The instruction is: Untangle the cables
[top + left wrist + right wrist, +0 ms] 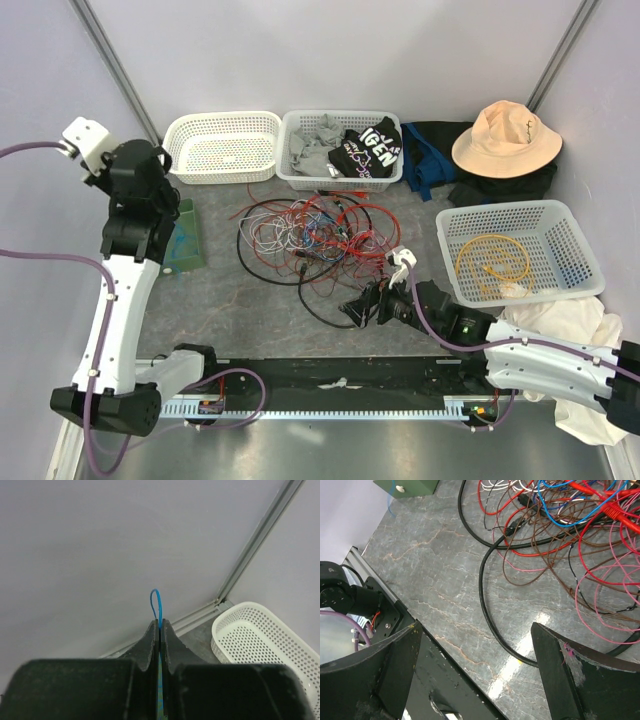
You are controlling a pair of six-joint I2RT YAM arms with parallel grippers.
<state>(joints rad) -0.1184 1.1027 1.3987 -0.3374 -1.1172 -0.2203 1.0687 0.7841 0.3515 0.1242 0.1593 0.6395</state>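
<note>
Grey marbled tabletop (220, 300), glossy stone look. Three white perforated plastic bins: left basket (222, 147) and middle basket (300, 175) at the back, right basket (580, 250) holding a coiled yellow cable (492, 262). Middle one has grey cloth (318, 145) and a black shirt (370, 148), white lettering reads "GEN", rest unreadable. Beige floppy hat (505, 137) back right. Mid-tabletop, the cables (315, 235): loose tangle of thin red, pink, brown, blue and white strands, plus a thicker black cable (487, 610) looping nearward. Green box (186, 235) to its left. The right pincer (476, 627) is wide apart, low, with that black loop between its fingers, gripping nothing. The left pincer (159, 625) is raised, clamped on a thin blue cable (155, 597) arcing above the tips.
</note>
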